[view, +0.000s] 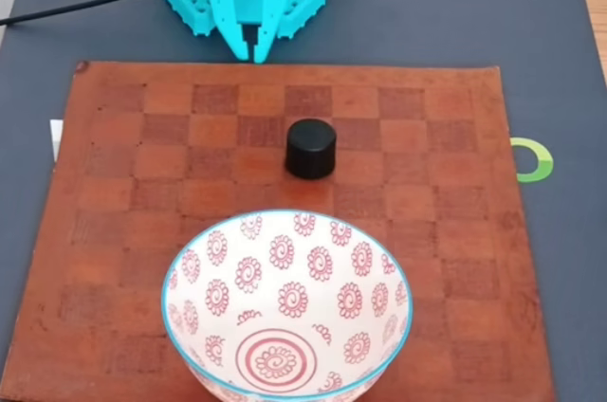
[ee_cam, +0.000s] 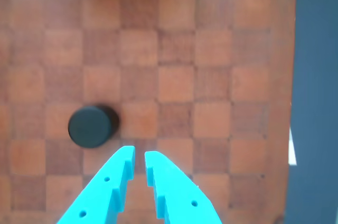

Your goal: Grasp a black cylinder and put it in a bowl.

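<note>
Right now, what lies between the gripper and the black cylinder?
Nothing: in the fixed view, bare checkered mat separates the gripper from the black cylinder.

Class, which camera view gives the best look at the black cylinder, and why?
The fixed view: the black cylinder stands sharp and whole on the checkered mat, top and side wall both visible. The wrist view shows it blurrier, mostly its top, left of the end effector.

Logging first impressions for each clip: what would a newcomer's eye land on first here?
In the fixed view, the large white bowl with red spiral flowers, at the near edge of the brown checkered mat. Next the black cylinder, upright on the mat just beyond the bowl and apart from it. Then the turquoise hand at the mat's far edge, nearly closed and holding nothing.
</note>
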Robot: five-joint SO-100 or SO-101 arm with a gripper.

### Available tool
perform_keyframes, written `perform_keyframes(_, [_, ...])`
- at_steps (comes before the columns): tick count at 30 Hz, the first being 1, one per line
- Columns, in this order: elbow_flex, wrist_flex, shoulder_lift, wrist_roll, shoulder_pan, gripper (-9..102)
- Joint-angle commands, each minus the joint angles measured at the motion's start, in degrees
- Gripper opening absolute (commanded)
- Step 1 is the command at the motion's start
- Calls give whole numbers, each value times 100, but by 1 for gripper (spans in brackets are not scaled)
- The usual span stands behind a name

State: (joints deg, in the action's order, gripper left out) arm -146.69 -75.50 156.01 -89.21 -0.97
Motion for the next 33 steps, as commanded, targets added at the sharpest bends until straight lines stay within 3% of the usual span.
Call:
perform_keyframes(1, [844, -308, -624, 193, 70, 0])
perform_keyframes(15, [3234, -1485, -3454, 598, -26, 0])
perform_keyframes(25, [4017, -1494, -5045, 703, -483, 0])
perform_keyframes(33, [4271, -1494, -5757, 237, -1371, 19])
